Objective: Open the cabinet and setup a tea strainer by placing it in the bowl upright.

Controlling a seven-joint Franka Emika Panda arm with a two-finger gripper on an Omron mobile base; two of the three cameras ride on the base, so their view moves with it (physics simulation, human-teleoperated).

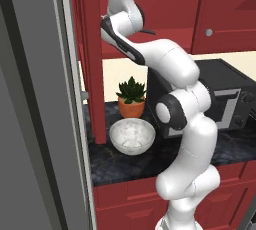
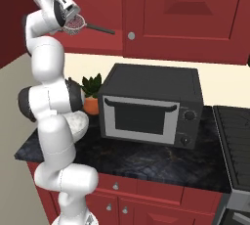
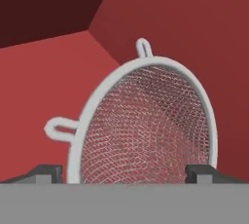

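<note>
The cabinet (image 1: 93, 49) stands open, its door swung out toward me, and the arm reaches up into it. On the red cabinet shelf (image 3: 44, 82) sits the tea strainer (image 3: 146, 130), a silver mesh basket tilted on its side. Its thin dark handle (image 2: 100, 29) points right. My gripper (image 3: 124, 172) is open, with one fingertip (image 3: 46, 172) on either side of the tea strainer's rim. In the right base view the gripper (image 2: 71, 17) hangs right over the tea strainer (image 2: 75, 25). The marbled bowl (image 1: 132, 136) rests on the dark counter below, in front of the plant.
An orange pot with a succulent (image 1: 131, 96) stands behind the bowl. A black microwave (image 2: 146, 106) takes up the counter to the right, with a stove edge (image 2: 234, 141) beyond it. A grey wall or fridge side (image 1: 35, 124) bounds the left.
</note>
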